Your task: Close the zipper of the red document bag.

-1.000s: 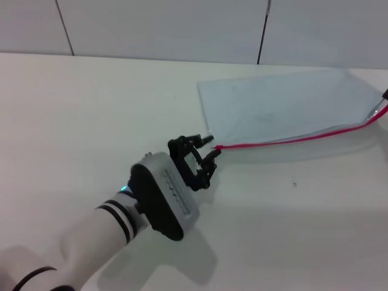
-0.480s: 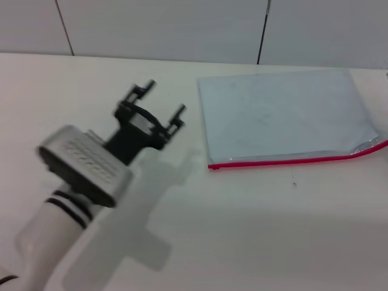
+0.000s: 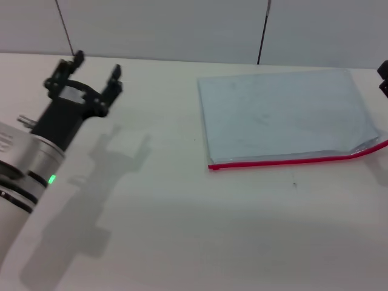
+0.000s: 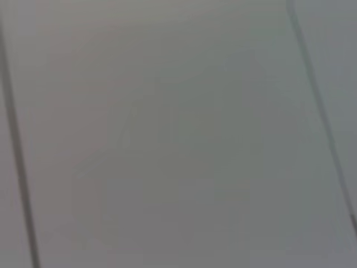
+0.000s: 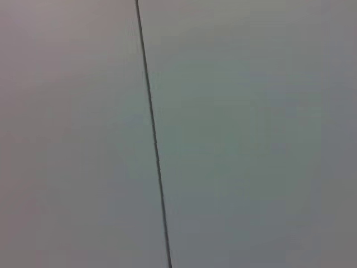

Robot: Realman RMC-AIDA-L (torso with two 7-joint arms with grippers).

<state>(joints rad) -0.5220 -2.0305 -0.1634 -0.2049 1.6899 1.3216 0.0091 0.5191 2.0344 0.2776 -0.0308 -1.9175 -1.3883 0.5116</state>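
My left gripper [image 3: 88, 77] hangs released at ten o'clock, clear of the flat pale blue-grey plastic document bag [image 3: 280, 115], whose red zipper [image 3: 285, 161] looks shut.

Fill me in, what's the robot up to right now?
Nothing is being held. The left gripper is up at the far left of the table, fingers spread, well away from the pale blue-grey document bag. The bag lies flat on the right side, its zipper along the near edge, right end curling up. Only a dark sliver of the right gripper shows at the right edge.
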